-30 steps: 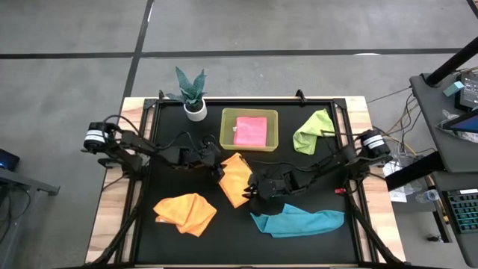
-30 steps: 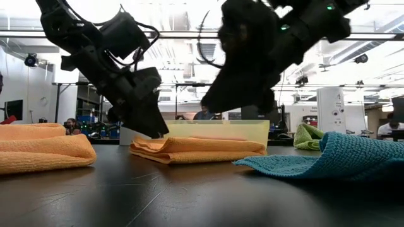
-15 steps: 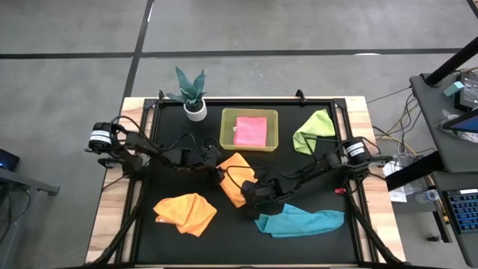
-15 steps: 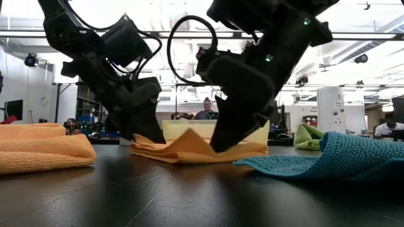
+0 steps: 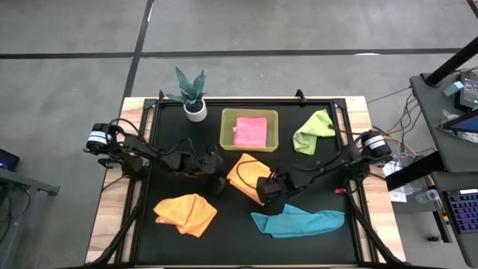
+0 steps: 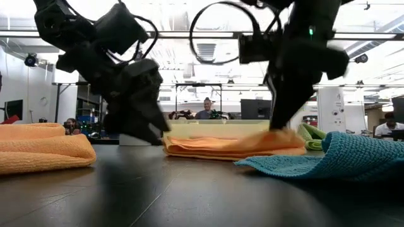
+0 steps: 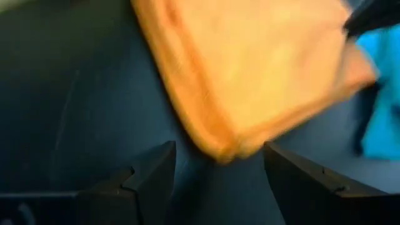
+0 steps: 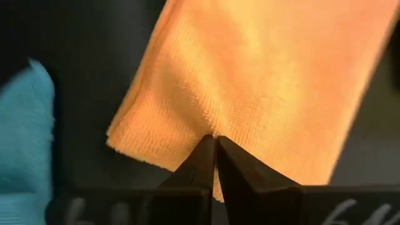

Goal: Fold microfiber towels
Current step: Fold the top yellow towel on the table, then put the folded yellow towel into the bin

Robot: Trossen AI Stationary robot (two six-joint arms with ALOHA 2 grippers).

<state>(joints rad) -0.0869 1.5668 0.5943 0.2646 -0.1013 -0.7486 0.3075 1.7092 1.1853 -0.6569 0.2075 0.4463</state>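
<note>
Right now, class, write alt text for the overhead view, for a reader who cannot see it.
Mid-table, the right tool is shut on an orange towel, with the open left tool beside it. Another orange towel, a teal towel and a lime towel lie around; a pink towel sits in the bin.

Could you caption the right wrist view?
Right gripper shut on an orange towel, teal towel alongside.

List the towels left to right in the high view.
Crumpled orange towel → folded orange towel → pink towel → teal towel → green towel.
</note>
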